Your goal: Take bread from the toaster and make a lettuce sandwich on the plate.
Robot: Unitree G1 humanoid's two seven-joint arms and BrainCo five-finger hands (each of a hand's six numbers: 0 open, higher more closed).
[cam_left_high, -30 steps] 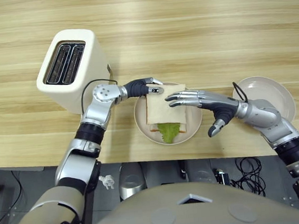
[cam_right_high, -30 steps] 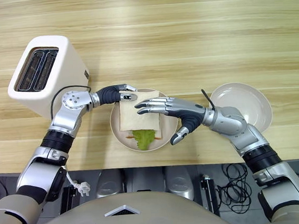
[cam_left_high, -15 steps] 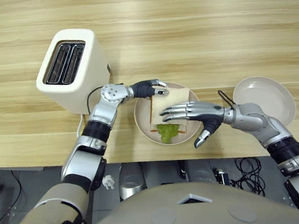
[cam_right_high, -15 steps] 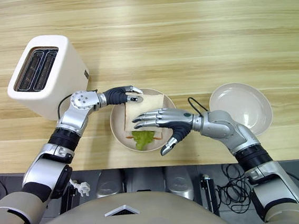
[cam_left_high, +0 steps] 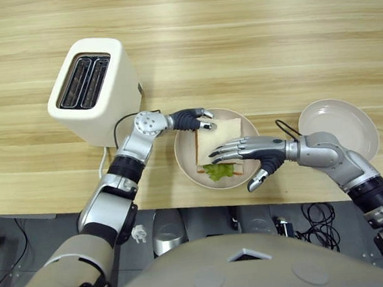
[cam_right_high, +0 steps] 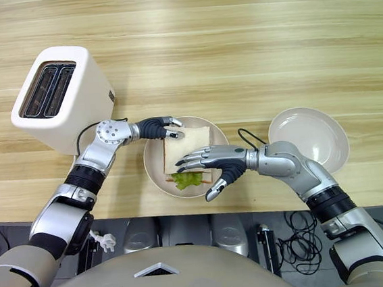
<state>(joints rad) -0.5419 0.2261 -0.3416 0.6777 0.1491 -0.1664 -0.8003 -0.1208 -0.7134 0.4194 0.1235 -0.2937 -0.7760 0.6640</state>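
Note:
A cream toaster (cam_left_high: 91, 89) stands at the back left with both slots dark. In front of it a round plate (cam_left_high: 185, 159) holds a sandwich: a white bread slice (cam_left_high: 220, 134) on top, green lettuce (cam_left_high: 219, 172) poking out at its near edge. My left hand (cam_left_high: 192, 119) is at the top bread slice's far left corner, fingers closed. My right hand (cam_left_high: 247, 153) lies flat and open over the sandwich's near right part, fingers spread across the bread.
A second, empty pale plate (cam_left_high: 339, 124) sits to the right near the table's front edge. The toaster's cord (cam_left_high: 105, 167) runs down off the front edge. Bare wooden tabletop (cam_left_high: 235, 37) stretches behind.
My right hand has moved left and down onto the sandwich. My left hand is still closed at the top bread slice's far left corner and has moved down a little.

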